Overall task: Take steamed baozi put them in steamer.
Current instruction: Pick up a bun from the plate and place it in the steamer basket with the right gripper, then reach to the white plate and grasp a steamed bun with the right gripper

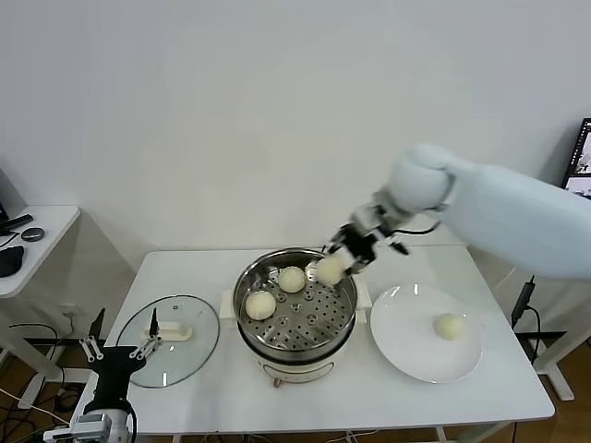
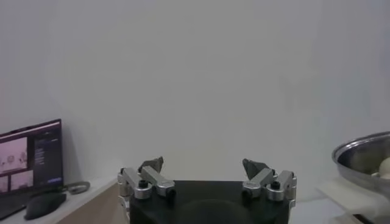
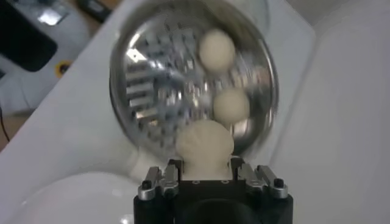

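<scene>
The right gripper (image 1: pixel 343 259) squeezes a bun (image 1: pixel 330 269) over the steamer (image 1: pixel 295 346) in the middle. Two buns (image 1: pixel 276 292) sit inside; one (image 1: pixel 450 326) waits on the plate (image 1: pixel 406 346), lower right. The left gripper (image 1: pixel 118 346) rests wide apart, lower left.

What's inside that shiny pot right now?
Two buns lie on the holed tray inside the pot. The right pincer holds a third bun over it. Below the tray is hidden.

Baozi (image 1: pixel 330 269) cream-white, as were its fellows. Steamer (image 1: pixel 343 318) shiny steel, tray dotted with perforations, base cream-white. Plate (image 1: pixel 406 337) plain white. Lid (image 1: pixel 199 323) clear glass, white handle. Table (image 1: pixel 480 388) white. Right arm (image 1: pixel 503 217) pale white.
</scene>
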Motion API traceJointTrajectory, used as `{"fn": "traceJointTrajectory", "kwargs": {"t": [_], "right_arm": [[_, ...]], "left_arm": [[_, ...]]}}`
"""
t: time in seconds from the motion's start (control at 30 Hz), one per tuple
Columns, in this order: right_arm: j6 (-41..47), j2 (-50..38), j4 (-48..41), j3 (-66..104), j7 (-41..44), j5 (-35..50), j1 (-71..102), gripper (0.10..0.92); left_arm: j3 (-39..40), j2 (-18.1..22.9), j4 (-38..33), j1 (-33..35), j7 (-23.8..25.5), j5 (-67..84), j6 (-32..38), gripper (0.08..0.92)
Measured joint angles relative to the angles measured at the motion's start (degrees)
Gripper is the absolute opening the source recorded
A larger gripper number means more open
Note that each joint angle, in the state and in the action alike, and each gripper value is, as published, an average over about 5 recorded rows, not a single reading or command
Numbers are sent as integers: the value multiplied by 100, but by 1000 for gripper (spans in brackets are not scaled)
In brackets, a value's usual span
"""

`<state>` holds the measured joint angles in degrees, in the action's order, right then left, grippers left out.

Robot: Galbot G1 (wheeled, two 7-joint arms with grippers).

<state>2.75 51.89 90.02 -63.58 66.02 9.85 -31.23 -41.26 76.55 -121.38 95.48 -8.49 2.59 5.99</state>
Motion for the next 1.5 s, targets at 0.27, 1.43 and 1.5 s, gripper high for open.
{"fn": "traceJointTrajectory", "kwargs": {"t": [0.27, 1.43, 1.5], "right_arm": [[-954, 973, -79, -653, -157, -621, -31, 495], [-1997, 960, -129, -648, -257, -1587, 27, 822], [-1721, 718, -104, -504, -238, -1430, -32, 823]], "left_arm": [[-69, 75, -122, 22, -2, 7, -49, 823], [-90, 105, -182, 23, -24, 24, -18, 823], [-91, 78, -165, 14, -22, 35, -18, 823]]}}
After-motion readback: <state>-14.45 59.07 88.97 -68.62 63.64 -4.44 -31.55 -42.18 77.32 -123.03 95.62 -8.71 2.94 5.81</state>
